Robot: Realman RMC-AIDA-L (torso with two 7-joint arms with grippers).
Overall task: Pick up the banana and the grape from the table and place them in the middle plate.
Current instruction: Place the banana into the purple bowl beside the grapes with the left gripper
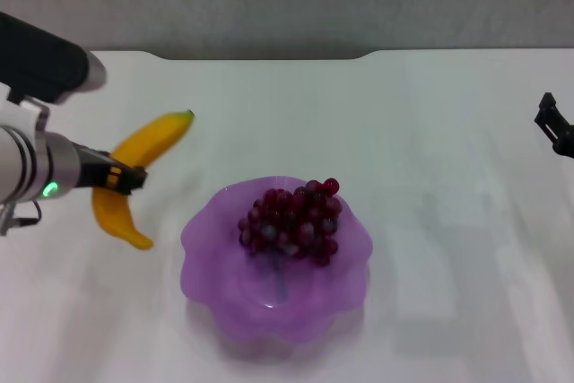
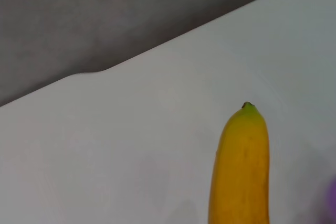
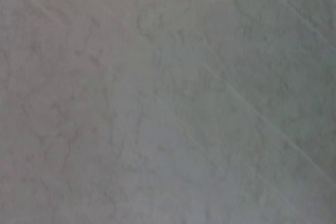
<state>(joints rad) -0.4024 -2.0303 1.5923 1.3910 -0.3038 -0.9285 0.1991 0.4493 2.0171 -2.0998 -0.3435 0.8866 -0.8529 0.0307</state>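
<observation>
The banana (image 1: 152, 143) lies left of the middle plate (image 1: 215, 266), its green stem tip pointing to the far side. My left gripper (image 1: 124, 177) reaches in from the left and is closed across the banana's middle. The left wrist view shows the banana's stem end (image 2: 240, 171) close up over the table (image 2: 131, 145). The grape bunch (image 1: 291, 220) rests inside the purple scalloped plate, towards its far side. My right gripper (image 1: 556, 127) sits at the right edge of the head view, far from the plate.
The white table (image 1: 430, 132) has a rounded far edge with a grey wall behind it. The right wrist view shows only a grey mottled surface.
</observation>
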